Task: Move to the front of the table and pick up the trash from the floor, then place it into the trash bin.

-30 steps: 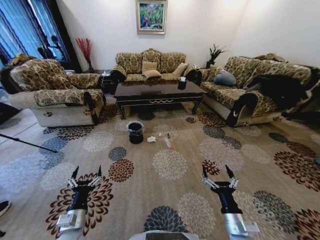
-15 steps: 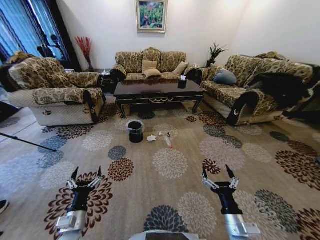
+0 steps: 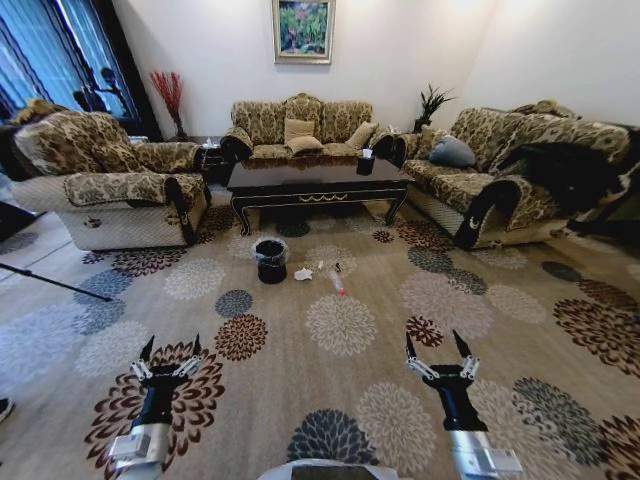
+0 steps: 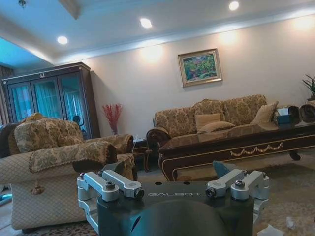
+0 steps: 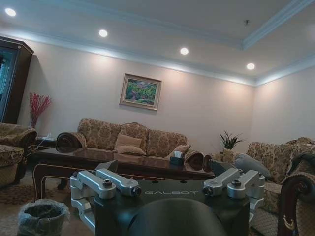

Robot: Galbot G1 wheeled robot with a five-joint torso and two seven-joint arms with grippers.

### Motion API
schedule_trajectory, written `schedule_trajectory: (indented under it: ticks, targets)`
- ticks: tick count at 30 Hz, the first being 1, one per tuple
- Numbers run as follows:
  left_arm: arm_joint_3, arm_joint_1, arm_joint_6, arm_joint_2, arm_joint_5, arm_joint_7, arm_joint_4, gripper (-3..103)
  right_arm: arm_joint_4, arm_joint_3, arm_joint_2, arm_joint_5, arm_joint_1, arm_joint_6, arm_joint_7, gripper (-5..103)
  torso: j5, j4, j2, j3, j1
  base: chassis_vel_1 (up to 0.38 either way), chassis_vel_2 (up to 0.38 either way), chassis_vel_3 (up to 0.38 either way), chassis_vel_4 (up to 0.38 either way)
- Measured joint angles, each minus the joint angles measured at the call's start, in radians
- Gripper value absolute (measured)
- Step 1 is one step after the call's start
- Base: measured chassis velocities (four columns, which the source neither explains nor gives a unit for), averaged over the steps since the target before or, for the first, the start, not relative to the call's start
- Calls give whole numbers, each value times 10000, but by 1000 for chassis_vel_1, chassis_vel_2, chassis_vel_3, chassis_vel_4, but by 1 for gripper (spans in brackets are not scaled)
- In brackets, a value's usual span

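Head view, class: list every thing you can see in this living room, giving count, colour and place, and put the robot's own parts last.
Coffee table: one, glossy dark brown, centre of the room before the far sofa.
Trash bin: one, black with clear liner, on the floor in front of the table's left end.
Paper wad: one, white, on the carpet just right of the bin.
Bottle: one, clear with red cap, lying right of the wad.
Carpet: one, beige with flower medallions.
Sofas: three, patterned gold-brown, left, far and right.
Painting: one, green, far wall.
Left gripper: open, low left foreground.
Right gripper: open, low right foreground.
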Motion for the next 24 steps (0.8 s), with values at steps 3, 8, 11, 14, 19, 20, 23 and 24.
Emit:
schedule_trajectory:
  ticks: [3, 8, 11, 14, 19, 20, 23, 24]
  targets:
    - [-81, 63, -1, 58, -66, 0, -19, 100, -16, -2, -12, -1, -6, 44, 26, 100, -1, 1, -172, -110, -62, 0, 0, 0, 0]
    - [-176, 148, 30, 110, -165, 0, -249, 100, -46, -18, -11, 1, 11, 97, 96, 100, 0, 0, -370, -226, -147, 0, 0, 0, 0]
    - [-272, 154, 58, 127, -178, 14, -322, 100, -47, 52, -10, -53, 41, 67, 212, 100, 0, 0, -474, -290, -187, 0, 0, 0, 0]
    - [-694, -34, 144, 230, -426, 116, -186, 100, -45, 314, -157, -65, 102, -260, 413, 100, 0, 0, -635, -382, -255, 0, 0, 0, 0]
    - [-1686, -388, 456, 856, -1359, 353, 256, 100, 10, 675, -584, 540, 244, -774, 767, 100, -1, -1, -825, -490, -339, 0, 0, 0, 0]
    - [-1937, -450, 538, 1040, -1588, 471, 352, 100, 30, 767, -716, 758, 302, -902, 832, 100, -2, -1, -874, -517, -358, 0, 0, 0, 0]
    - [-2335, -515, 743, 1403, -2111, 754, 460, 100, 37, 910, -1086, 1312, 412, -992, 650, 100, 0, 2, -983, -582, -403, 0, 0, 0, 0]
    - [-2416, -523, 813, 1516, -2285, 860, 467, 100, 26, 941, -1269, 1677, 434, -970, 328, 100, 0, 2, -1032, -612, -422, 0, 0, 0, 0]
